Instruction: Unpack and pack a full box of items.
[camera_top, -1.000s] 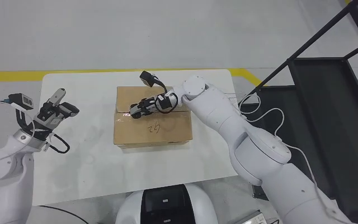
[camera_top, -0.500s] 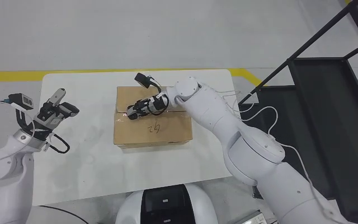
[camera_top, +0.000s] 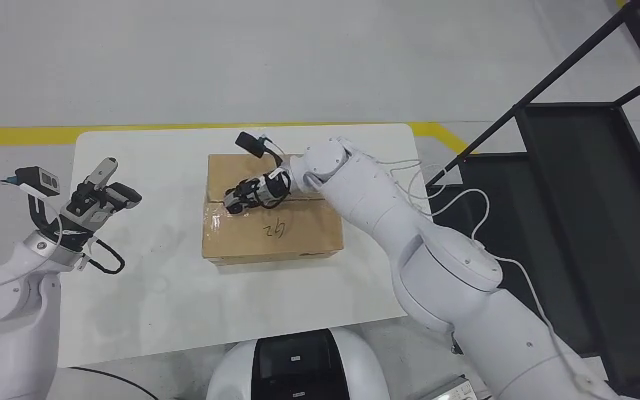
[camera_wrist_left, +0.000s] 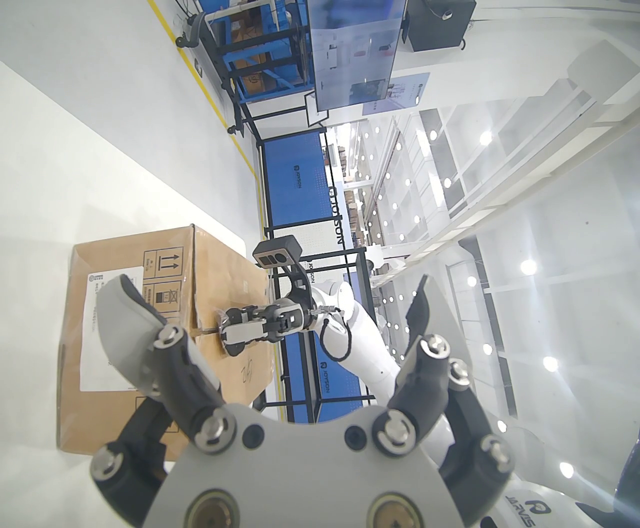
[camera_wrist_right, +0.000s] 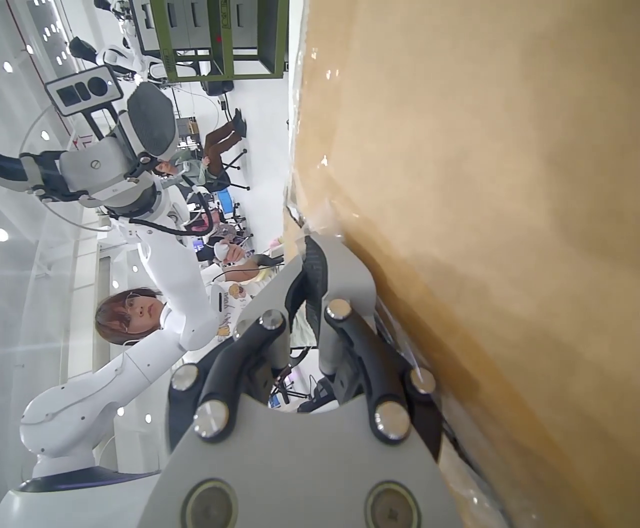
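Box (camera_top: 290, 235) lies taped shut, right gripper (camera_top: 229, 203) closed against its top, left gripper (camera_top: 118, 182) open, empty.

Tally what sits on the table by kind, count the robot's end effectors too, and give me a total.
Cardboard box: 1
End effectors: 2, the left end effector and the right end effector
Total: 3

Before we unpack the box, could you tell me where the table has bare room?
The widest bare patch of table lies between the cardboard box and the near edge. Beside the box, toward the left gripper, is free too. The right gripper crowds the box top.
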